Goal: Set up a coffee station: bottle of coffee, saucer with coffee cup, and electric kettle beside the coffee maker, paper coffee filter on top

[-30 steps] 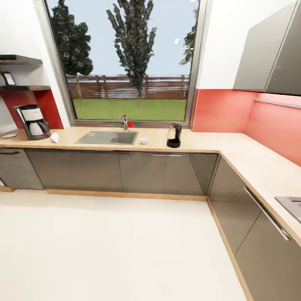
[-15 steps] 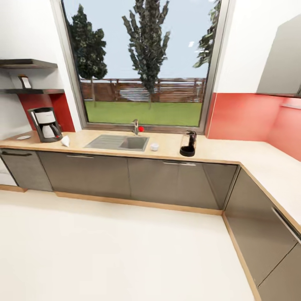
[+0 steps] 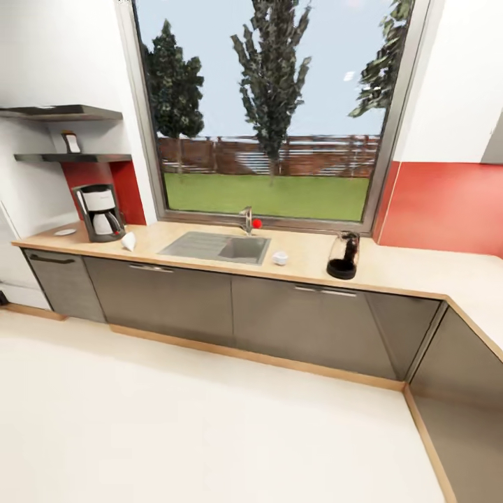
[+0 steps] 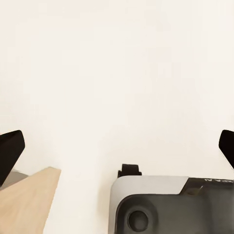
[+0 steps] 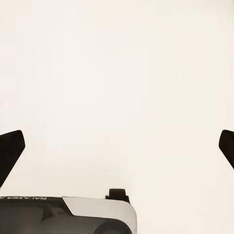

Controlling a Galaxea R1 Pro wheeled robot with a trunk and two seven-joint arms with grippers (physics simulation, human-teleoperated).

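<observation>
Pincers spread wide: left pincer [image 4: 117,146] and right pincer [image 5: 117,146] both empty above pale floor. Head view: coffee maker [image 3: 100,212], saucer [image 3: 66,232] and filter [image 3: 128,242] at the bench's [image 3: 391,269] left; cup [image 3: 280,258] beside the sink [image 3: 216,246]; kettle [image 3: 344,256] further right; coffee bottle [image 3: 70,142] on the shelf [image 3: 84,158].

Head cam: stands well back, faces tan wood-look kitchen countertop [image 3: 391,269] over grey cabinet fronts, tall window at 12 o'clock, cream floor [image 3: 209,433] low in frame. L and R wrist cams: both aimed down at cream floor, robot's grey base at 6 o'clock. Shared: floor.
</observation>
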